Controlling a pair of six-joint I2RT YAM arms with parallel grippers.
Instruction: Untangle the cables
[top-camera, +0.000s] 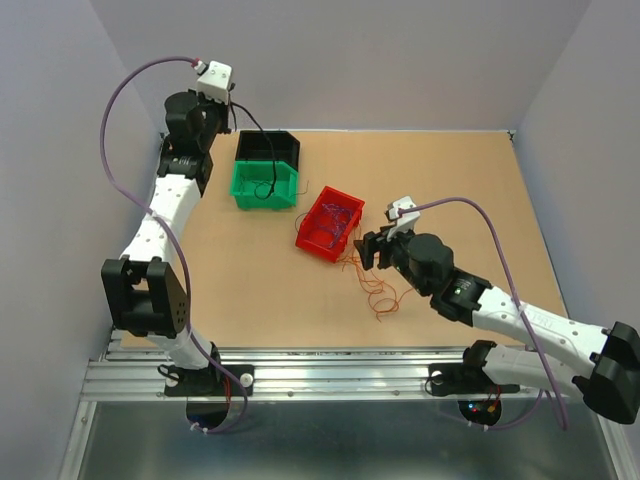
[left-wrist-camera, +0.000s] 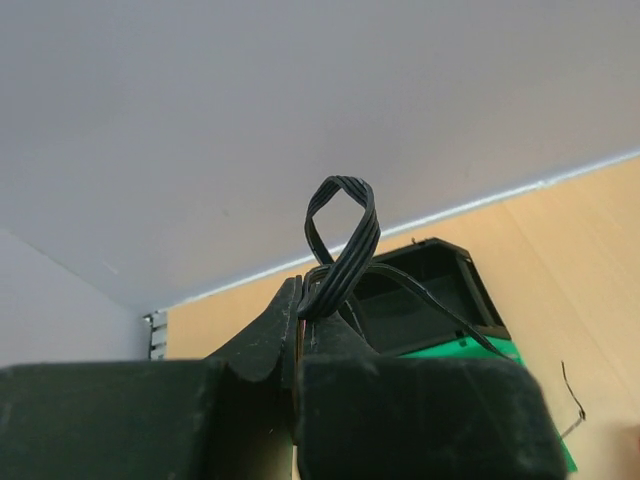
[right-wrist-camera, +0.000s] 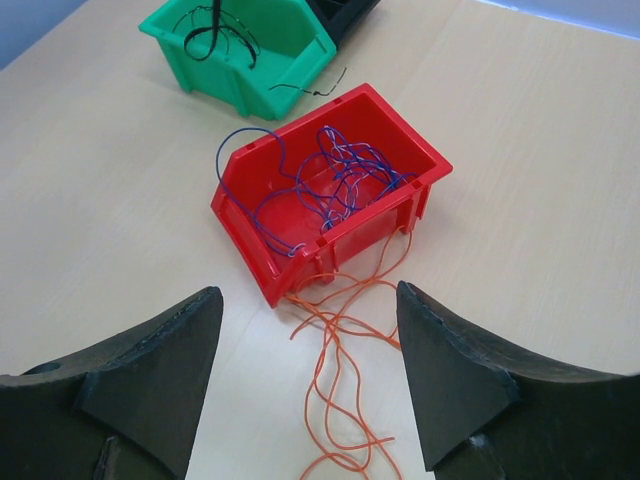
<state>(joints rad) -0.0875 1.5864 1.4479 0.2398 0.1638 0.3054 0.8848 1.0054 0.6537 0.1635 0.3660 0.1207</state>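
Observation:
My left gripper (left-wrist-camera: 300, 303) is raised at the back left (top-camera: 228, 108) and shut on a looped bundle of black cables (left-wrist-camera: 341, 243). Its strands hang down into the green bin (top-camera: 240, 190). More black cables (right-wrist-camera: 214, 34) lie inside that green bin (right-wrist-camera: 262, 95). Purple cables (right-wrist-camera: 338, 184) are clumped in the red bin (right-wrist-camera: 248, 238), which stands mid-table (top-camera: 306, 236). Orange cables (right-wrist-camera: 345, 350) trail from the red bin's near corner across the table (top-camera: 376, 286). My right gripper (right-wrist-camera: 310, 335) hovers open high above the orange cables (top-camera: 372, 250), with nothing between its fingers.
A black bin (top-camera: 282, 140) stands right behind the green one, near the back wall; it also shows in the left wrist view (left-wrist-camera: 430, 285). A short black strand (right-wrist-camera: 315, 88) lies on the table between the green and red bins.

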